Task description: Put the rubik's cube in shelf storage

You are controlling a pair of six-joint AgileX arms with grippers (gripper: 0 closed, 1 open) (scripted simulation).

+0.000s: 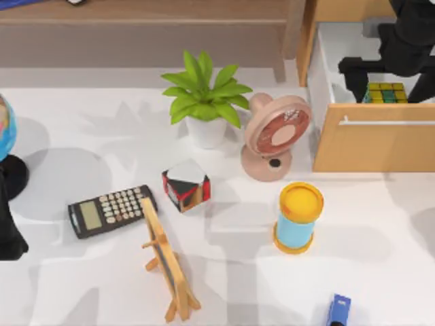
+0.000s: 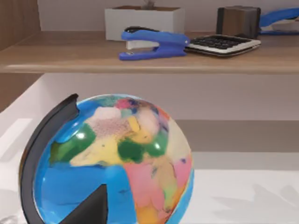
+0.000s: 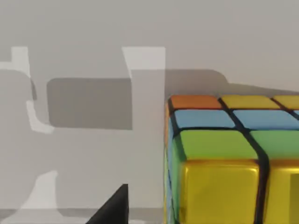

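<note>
**Rubik's cube sits in the open drawer, not on the shelf**

While the right arm reaches over the far right corner of the surface (image 1: 380, 231), its gripper (image 1: 363, 78) hangs dark above the white inside of an open drawer (image 1: 326, 81), and whether its fingers are spread or pinching cannot be told. The rubik's cube (image 1: 385, 92) lies inside that drawer, just behind the light wooden drawer front (image 1: 374, 146) with its silver bar handle. In the right wrist view the cube (image 3: 229, 158) is close up against a pale grey floor, showing orange, yellow, blue and green squares split by dark lines.

The shelf storage (image 1: 149, 27) runs along the far edge, left of the drawer cabinet; the cube is well apart from it. In the left wrist view its board (image 2: 140, 60) carries a blue stapler (image 2: 154, 46), a keyboard-like item and a white box.

The left arm is parked at the left edge beside the globe (image 2: 112, 163); its fingers' state cannot be told.

On the surface stand a potted plant (image 1: 204, 98), a pink fan (image 1: 275, 132), a red, black and white cube (image 1: 185, 185), a calculator (image 1: 111, 210) and a yellow-capped blue cylinder (image 1: 298, 217).
</note>
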